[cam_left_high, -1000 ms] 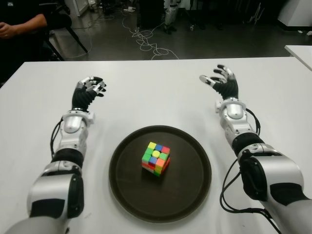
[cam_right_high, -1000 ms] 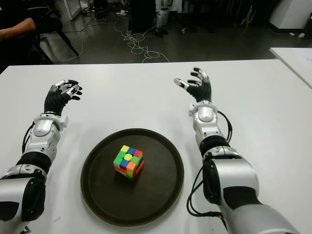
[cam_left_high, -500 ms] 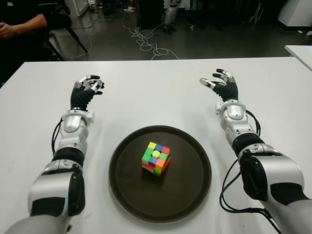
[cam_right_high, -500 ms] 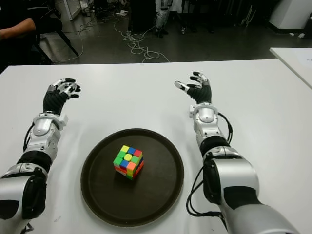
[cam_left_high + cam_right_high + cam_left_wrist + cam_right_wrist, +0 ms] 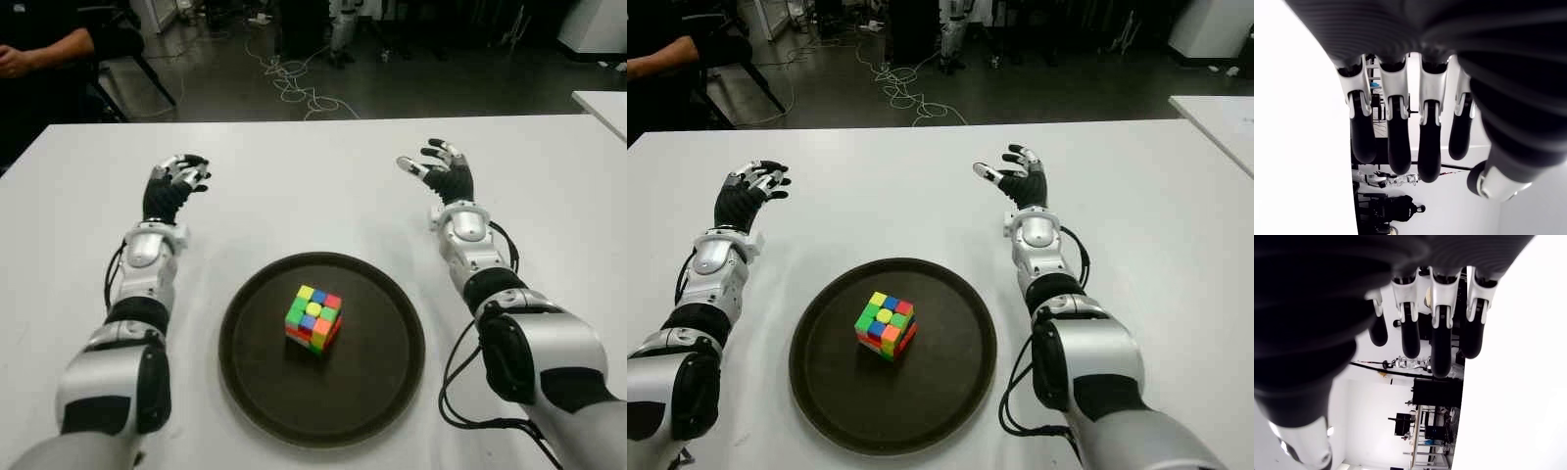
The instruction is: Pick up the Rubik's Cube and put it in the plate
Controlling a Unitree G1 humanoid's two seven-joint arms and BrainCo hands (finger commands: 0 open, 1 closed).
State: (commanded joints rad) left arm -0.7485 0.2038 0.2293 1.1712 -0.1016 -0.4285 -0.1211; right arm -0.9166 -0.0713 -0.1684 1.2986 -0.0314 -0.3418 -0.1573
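The Rubik's Cube (image 5: 313,318) is seen lying inside the round dark plate (image 5: 387,392), close to the plate's middle and slightly toward its 11 o'clock side, with a yellow centre tile on the upward face. The plate is set on the white worktop (image 5: 313,186), near its front edge and between the two forearms.

The left hand (image 5: 174,186) is shown at about 10 o'clock from the cube, well apart from it and clear of the plate rim. Its fingers (image 5: 1393,142) are extended side by side in a loose, relaxed spread in the left wrist view, and nothing is held between them.

The right hand (image 5: 441,174) is shown at about 1 o'clock from the cube, also well apart from it and outside the plate. Its fingers (image 5: 1442,347) are likewise stretched out and slightly fanned in the right wrist view, with the thumb held off to one side, and nothing is grasped.

Neither hand is in contact with the cube or the plate; whether either palm touches the worktop cannot be told. The cube is thus found between the two hands and nearer the robot than both.

Beyond the far edge of the worktop a dark floor with loose white cables (image 5: 294,83) is visible, and a person's arm (image 5: 39,49) is seen at the far left corner.
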